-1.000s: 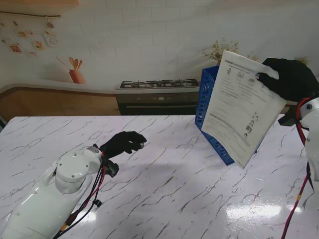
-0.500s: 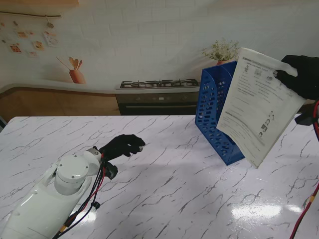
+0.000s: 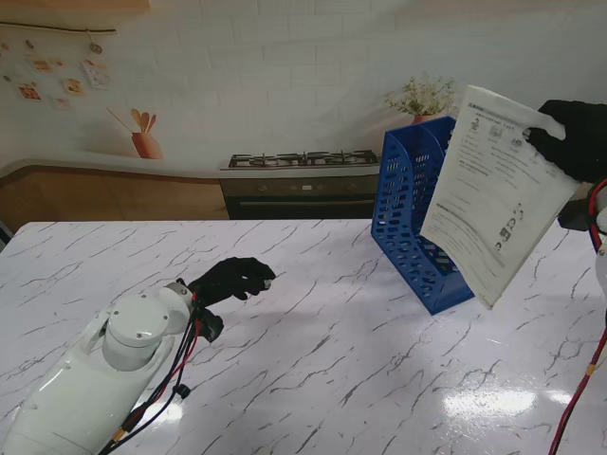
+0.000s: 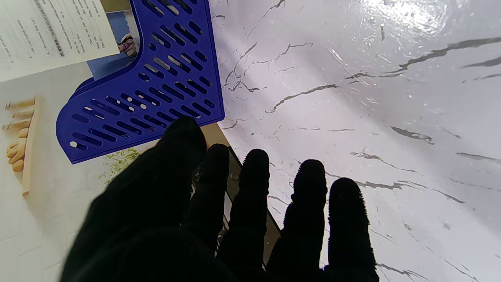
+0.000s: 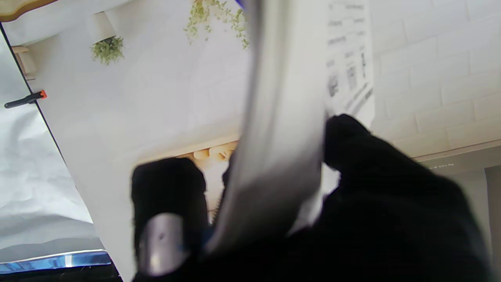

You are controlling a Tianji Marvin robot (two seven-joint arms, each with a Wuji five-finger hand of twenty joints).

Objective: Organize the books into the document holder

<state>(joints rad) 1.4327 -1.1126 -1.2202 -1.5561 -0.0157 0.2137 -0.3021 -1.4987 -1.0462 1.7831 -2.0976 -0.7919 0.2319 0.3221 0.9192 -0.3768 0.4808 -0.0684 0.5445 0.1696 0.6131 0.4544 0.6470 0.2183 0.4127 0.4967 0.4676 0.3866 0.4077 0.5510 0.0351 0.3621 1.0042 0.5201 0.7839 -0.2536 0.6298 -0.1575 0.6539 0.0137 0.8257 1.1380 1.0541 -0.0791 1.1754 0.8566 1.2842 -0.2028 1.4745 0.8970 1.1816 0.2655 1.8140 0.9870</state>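
A thin white book [image 3: 494,190] with printed pages hangs in the air at the right, tilted, its lower edge near the table. My right hand [image 3: 573,138] is shut on its top corner; the wrist view shows the book [image 5: 282,129] pinched between thumb and fingers [image 5: 352,149]. The blue perforated document holder [image 3: 410,216] stands on the marble table [image 3: 313,360] just left of the book, partly behind it. The holder [image 4: 148,86] and the book's corner [image 4: 51,35] also show in the left wrist view. My left hand [image 3: 232,276] hovers over the table at the left, fingers [image 4: 254,188] apart, holding nothing.
A stove front [image 3: 299,180] and a wooden counter [image 3: 104,194] run along the wall behind the table. A small potted plant [image 3: 420,97] stands behind the holder. Red cables [image 3: 579,389] hang from my right arm at the right edge.
My right hand has carried the book to the right and a little higher, uncovering most of the blue holder. The left hand has stayed in place.
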